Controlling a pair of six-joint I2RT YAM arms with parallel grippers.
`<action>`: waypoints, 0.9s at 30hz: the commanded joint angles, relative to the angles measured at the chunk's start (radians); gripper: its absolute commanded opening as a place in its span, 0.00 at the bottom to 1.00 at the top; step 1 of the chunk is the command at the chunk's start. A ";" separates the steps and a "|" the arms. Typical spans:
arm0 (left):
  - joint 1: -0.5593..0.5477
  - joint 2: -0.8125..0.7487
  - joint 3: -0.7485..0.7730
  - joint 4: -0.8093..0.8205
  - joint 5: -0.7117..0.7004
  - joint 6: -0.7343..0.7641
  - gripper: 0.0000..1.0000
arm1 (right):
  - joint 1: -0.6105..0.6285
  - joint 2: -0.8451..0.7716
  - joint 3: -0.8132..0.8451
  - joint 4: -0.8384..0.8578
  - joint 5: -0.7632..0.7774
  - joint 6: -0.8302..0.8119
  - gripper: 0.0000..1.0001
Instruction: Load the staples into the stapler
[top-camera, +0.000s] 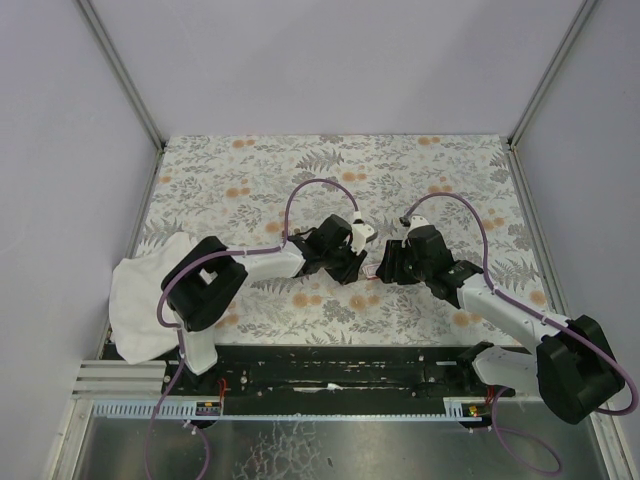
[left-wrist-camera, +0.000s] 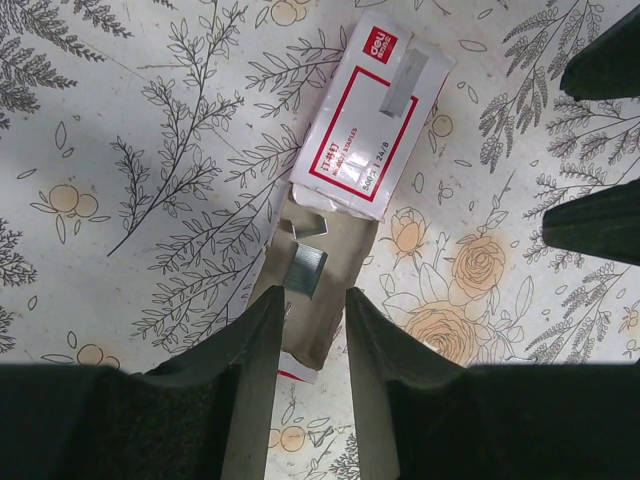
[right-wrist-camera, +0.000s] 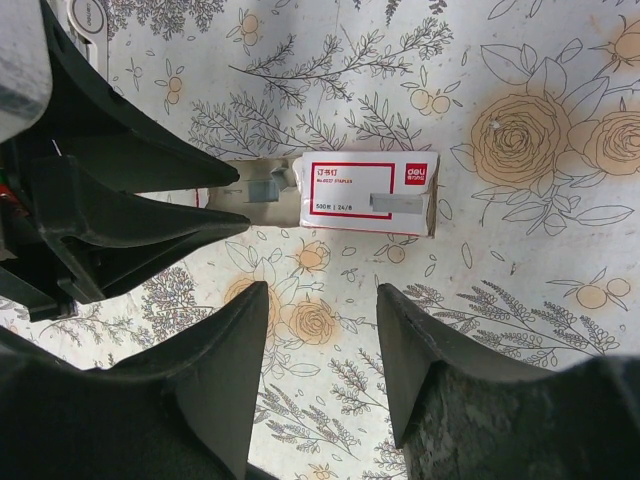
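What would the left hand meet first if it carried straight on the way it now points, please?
Probably the short staple strip lying in the pulled-out tan tray, directly ahead of the left hand; depth is unclear.

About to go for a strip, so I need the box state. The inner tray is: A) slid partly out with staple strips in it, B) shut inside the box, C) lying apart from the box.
A: the left wrist view shows the tan tray sticking out of the white staple box with staple strips in it, just ahead of the left fingers.
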 joint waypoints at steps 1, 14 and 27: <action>-0.004 -0.011 0.001 0.058 -0.012 0.035 0.30 | -0.010 -0.025 -0.003 0.027 -0.011 0.003 0.54; -0.004 0.022 0.003 0.065 -0.021 0.054 0.29 | -0.009 -0.023 -0.012 0.031 -0.017 0.008 0.54; -0.004 0.060 0.013 0.066 -0.023 0.054 0.27 | -0.011 -0.030 -0.019 0.026 -0.015 0.006 0.54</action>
